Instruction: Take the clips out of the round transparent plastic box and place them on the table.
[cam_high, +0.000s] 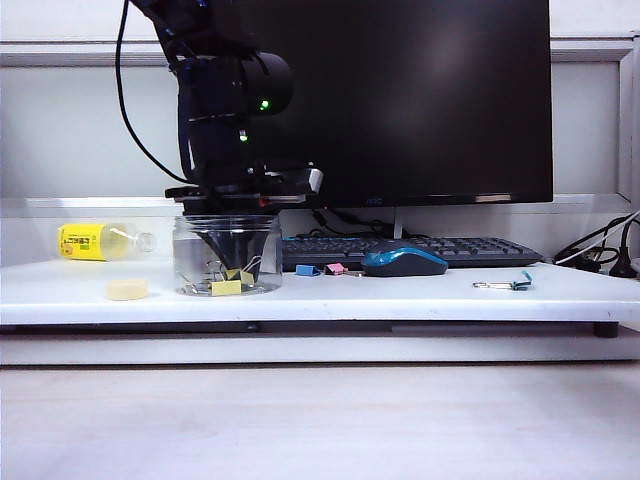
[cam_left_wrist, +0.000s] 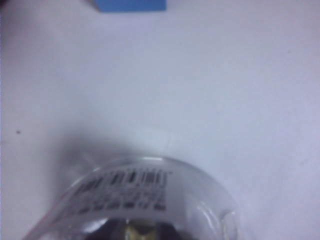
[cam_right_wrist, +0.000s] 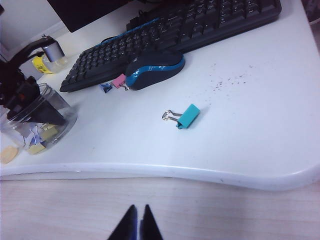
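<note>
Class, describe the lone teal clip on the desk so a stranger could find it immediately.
Start at the black keyboard under the dark monitor, then move to the blue and black computer mouse in front of it. Nearer the table's front edge lies the teal binder clip, alone, while the blue and pink clips huddle against the mouse.

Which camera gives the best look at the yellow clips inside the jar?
The exterior view: the yellow clips show side-on through the jar. The right wrist view shows them small and distant; the left wrist view shows mostly the label.
</note>
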